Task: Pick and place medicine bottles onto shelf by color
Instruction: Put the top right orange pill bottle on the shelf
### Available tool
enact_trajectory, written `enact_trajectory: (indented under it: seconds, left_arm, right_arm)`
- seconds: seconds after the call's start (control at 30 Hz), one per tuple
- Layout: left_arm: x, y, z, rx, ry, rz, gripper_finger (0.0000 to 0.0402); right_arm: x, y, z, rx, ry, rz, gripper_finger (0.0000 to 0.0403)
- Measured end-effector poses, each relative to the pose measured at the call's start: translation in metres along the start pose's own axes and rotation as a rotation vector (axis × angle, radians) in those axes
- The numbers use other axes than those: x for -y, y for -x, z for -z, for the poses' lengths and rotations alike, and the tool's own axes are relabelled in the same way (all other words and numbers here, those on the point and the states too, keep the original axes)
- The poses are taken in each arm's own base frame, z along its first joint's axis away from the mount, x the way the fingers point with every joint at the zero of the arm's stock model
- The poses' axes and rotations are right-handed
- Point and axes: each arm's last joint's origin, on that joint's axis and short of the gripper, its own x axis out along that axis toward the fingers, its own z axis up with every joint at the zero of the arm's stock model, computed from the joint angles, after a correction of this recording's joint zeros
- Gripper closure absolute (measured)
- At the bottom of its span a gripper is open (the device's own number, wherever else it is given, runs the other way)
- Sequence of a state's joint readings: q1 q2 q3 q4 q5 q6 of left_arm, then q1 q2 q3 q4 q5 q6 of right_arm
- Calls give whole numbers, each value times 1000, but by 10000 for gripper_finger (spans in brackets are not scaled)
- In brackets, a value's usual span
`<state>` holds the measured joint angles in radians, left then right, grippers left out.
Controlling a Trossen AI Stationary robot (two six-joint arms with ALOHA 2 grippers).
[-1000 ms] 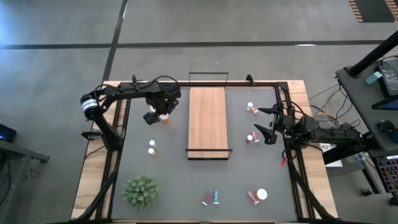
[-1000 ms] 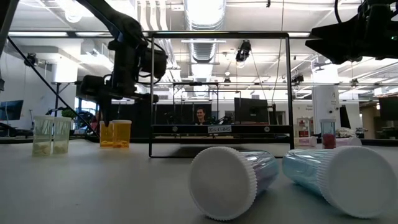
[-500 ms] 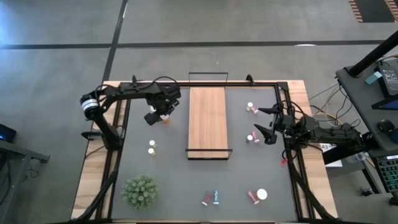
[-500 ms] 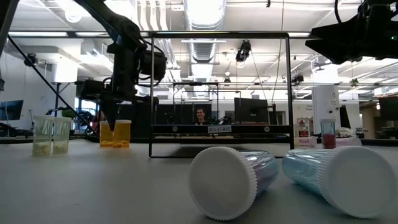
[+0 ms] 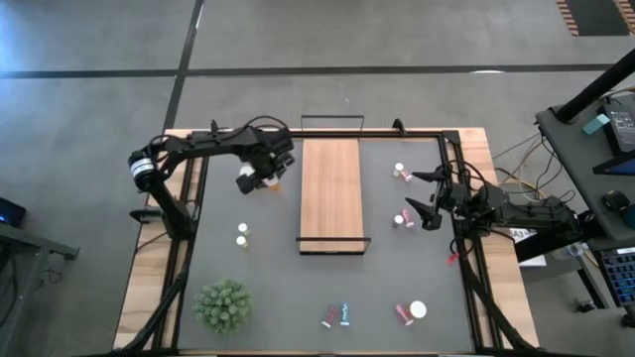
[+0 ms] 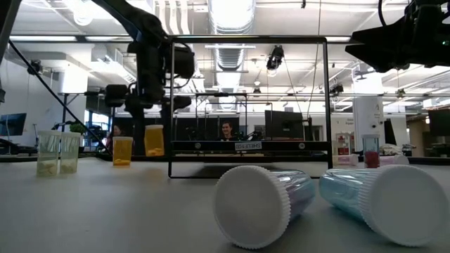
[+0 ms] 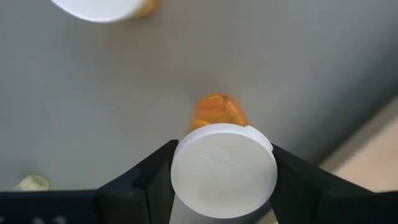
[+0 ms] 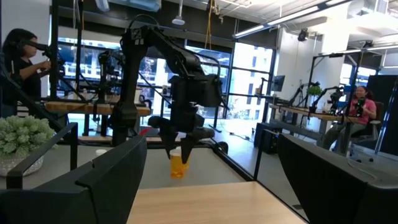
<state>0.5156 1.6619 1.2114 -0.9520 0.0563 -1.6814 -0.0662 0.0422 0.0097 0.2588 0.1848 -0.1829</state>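
your left gripper (image 7: pixel 224 171) clamps an orange bottle (image 6: pixel 154 140) by its cap, lifted off the table, upper left of the shelf (image 5: pixel 329 193). your right gripper (image 5: pixel 425 197) waits wide open, frame right.

Left gripper (image 7: pixel 224 180) clamped — raised, right gripper (image 5: pixel 429 201) agape

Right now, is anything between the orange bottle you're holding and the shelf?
No. In the high view, only bare grey tabletop separates the orange bottle in the left gripper from the shelf. The low view agrees.
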Motion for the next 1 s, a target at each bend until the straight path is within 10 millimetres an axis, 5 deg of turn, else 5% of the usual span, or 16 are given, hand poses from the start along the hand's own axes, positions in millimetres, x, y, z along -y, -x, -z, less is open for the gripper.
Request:
enact_trajectory:
  seconds: [1.0]
  left_arm:
    - [67,23,18,29,-434,-16,211]
  right_arm:
    - [0,0,0,0,0,0,53]
